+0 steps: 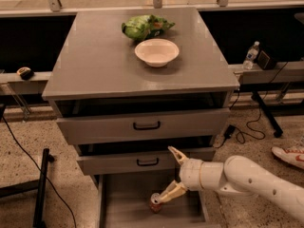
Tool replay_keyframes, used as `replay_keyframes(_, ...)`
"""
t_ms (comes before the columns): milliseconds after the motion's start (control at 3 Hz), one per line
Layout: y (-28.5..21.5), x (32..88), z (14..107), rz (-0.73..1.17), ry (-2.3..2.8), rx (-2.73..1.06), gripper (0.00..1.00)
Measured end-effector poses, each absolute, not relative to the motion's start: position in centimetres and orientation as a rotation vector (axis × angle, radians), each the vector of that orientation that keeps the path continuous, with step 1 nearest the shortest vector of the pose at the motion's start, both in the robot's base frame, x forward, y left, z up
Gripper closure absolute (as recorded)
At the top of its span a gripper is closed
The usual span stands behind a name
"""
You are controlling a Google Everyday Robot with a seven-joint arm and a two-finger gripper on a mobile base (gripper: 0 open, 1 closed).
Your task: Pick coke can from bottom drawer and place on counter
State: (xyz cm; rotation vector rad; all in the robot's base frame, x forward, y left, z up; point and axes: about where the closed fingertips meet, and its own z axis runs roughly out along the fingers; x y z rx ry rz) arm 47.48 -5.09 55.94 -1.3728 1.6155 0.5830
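The coke can [155,204] stands upright on the floor of the pulled-out bottom drawer [126,208], near its middle. My gripper [164,175] comes in from the right on a white arm, low in front of the cabinet. It is open, with the fingers spread wide. The lower finger [167,194] reaches down to the can's right side and touches or nearly touches it. The upper finger [175,154] points up in front of the middle drawer. The grey counter [95,61] is the cabinet's top.
A white bowl [157,52] and a green bag [145,26] sit on the counter's far half. The two upper drawers are slightly open. A water bottle [250,55] stands on the right ledge. A black stand [40,189], cables and a shoe [289,155] are on the floor.
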Motion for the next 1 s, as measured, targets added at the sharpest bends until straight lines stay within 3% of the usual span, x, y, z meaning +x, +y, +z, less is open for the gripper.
replay_keyframes(333,-5.8,50.6,49.5,0.518,1.592,-1.223,0.0)
replay_keyframes(1000,-4.6,49.7,47.9,0.601,1.585,-1.207,0.0)
